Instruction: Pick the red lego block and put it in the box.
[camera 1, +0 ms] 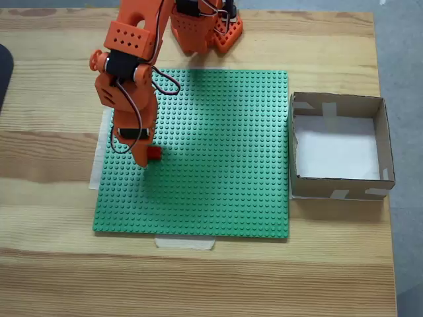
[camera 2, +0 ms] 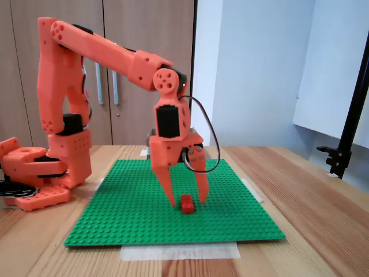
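Wooden surface (camera 1: 198, 277), green baseplate (camera 1: 218, 172). Grasp step: fingers (camera 2: 189, 203) spread, brick (camera 2: 187, 203) between tips, not clamped. Next: clench, lift, carry to box (camera 1: 293, 146).

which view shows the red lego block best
The fixed view from table level: the red lego block sits unobstructed on the green baseplate, between the open fingers of the tool. In the fixed view from above, the arm covers part of the block.

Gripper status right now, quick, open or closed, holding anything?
Gripper: open, fingers straddling the red lego block on the green baseplate, not yet closed on it.
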`<state>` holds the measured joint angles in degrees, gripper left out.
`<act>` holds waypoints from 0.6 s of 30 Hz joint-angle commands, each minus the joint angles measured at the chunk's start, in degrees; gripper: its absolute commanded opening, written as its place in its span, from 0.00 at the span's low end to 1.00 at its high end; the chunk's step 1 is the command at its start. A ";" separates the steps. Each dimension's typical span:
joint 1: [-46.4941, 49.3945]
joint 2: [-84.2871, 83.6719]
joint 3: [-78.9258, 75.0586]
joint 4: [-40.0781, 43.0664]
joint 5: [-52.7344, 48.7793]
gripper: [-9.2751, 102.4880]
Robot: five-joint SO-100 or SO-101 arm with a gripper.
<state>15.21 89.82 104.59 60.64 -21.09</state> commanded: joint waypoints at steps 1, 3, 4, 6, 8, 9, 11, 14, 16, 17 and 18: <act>-0.26 0.18 -0.35 -0.26 -0.53 0.30; -0.26 0.09 -0.26 -0.26 -0.62 0.29; -0.35 0.09 -0.26 -0.35 -0.88 0.29; -0.35 0.00 -0.26 -0.44 -1.05 0.28; -0.35 -0.09 -0.26 -0.62 -1.23 0.27; -0.35 -0.09 -0.26 -0.70 -1.23 0.27; -0.44 -0.09 -0.26 -0.70 -1.23 0.26; -0.62 -0.09 -0.26 -0.79 -1.23 0.25; -0.62 -0.09 -0.26 -0.88 -1.23 0.25; -0.62 -0.09 -0.26 -0.88 -1.23 0.24; -0.62 -0.09 -0.26 -0.97 -1.23 0.24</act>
<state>15.03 89.38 104.59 60.12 -22.06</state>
